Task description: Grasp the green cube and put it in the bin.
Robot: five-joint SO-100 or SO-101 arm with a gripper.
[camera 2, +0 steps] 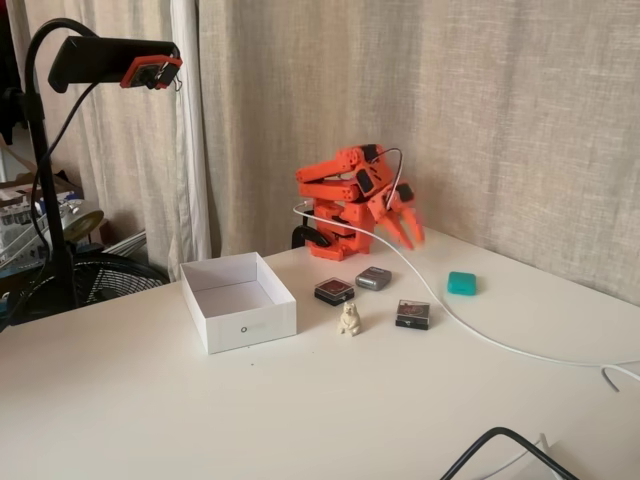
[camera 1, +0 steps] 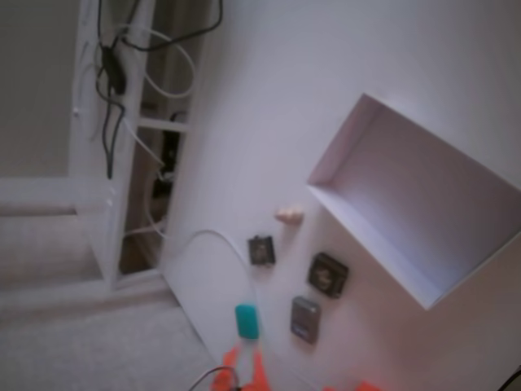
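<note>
The green cube (camera 1: pixel 247 321) is a small teal block lying on the white table, right of the other small items in a fixed view (camera 2: pixel 461 283). My orange gripper (camera 2: pixel 400 238) hangs blurred above the table, behind and to the left of the cube, fingers spread and holding nothing. In the view from above, only its two orange fingers (camera 1: pixel 230 360) enter at the bottom edge, just below the cube, around the gripper's middle (camera 1: pixel 244 360). The bin (camera 2: pixel 255 325) is a shallow white open box standing empty on the left, and it fills the right side from above (camera 1: pixel 423 195).
Two dark square blocks (camera 2: pixel 334 291) (camera 2: pixel 412 314), a grey block (camera 2: pixel 373 278) and a small beige figurine (camera 2: pixel 349 318) lie between bin and cube. A white cable (camera 2: pixel 480 335) runs from the arm across the table past the cube. A camera stand (camera 2: pixel 40 150) rises at the left.
</note>
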